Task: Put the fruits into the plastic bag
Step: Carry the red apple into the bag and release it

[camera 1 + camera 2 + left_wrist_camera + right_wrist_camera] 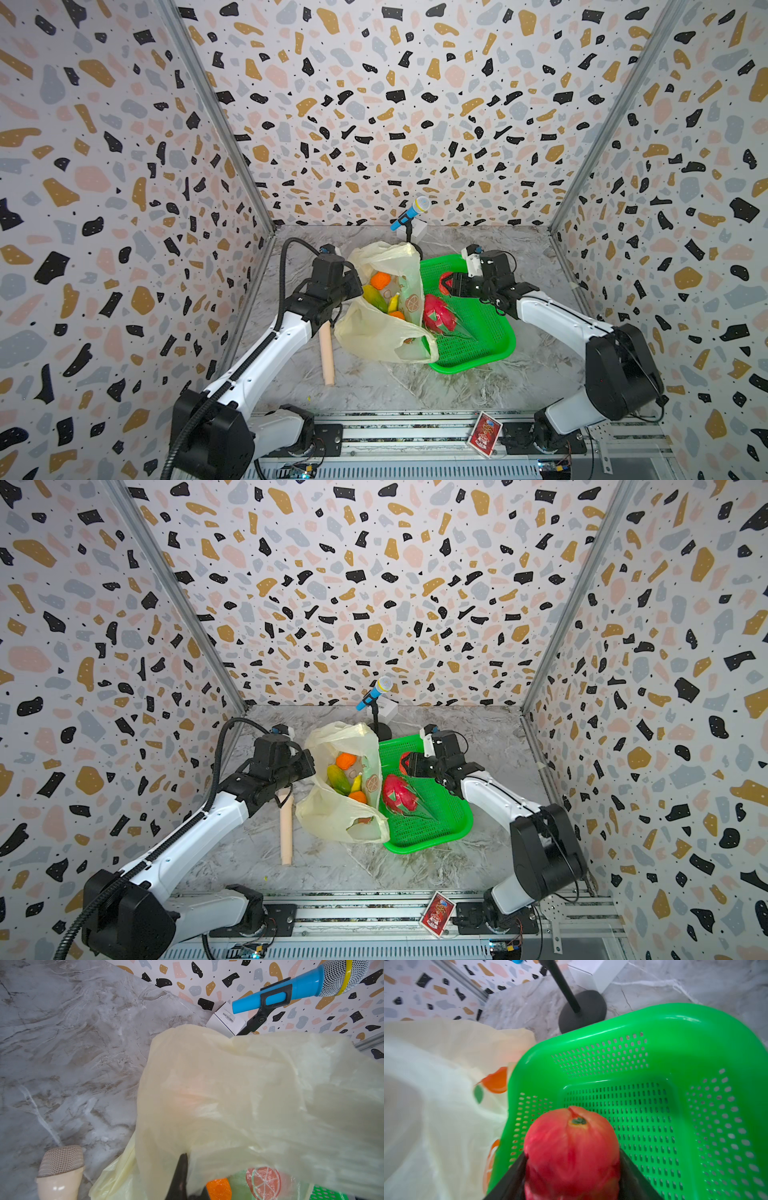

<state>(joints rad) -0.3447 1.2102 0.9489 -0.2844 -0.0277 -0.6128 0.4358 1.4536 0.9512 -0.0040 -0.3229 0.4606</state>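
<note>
**Red one next, mind the bag mouth**

The right claw (453, 286) grips a red fruit (572, 1147) (apple maybe, it's blurry) over the green basket (494, 347). The left claw (358, 287) pinches the rim of the plastic bag (374, 336), mid worktop (374, 390). I'd carry the fruit high over the rim and drop it centred.

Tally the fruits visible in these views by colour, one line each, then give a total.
Orange: 2, far orange and near orange, in the plastic bag
Yellow: 1, banana
Green-yellow: 1, mango
Red: 2, dragon fruit in the basket, round red fruit in the right gripper
Total: 6
</note>
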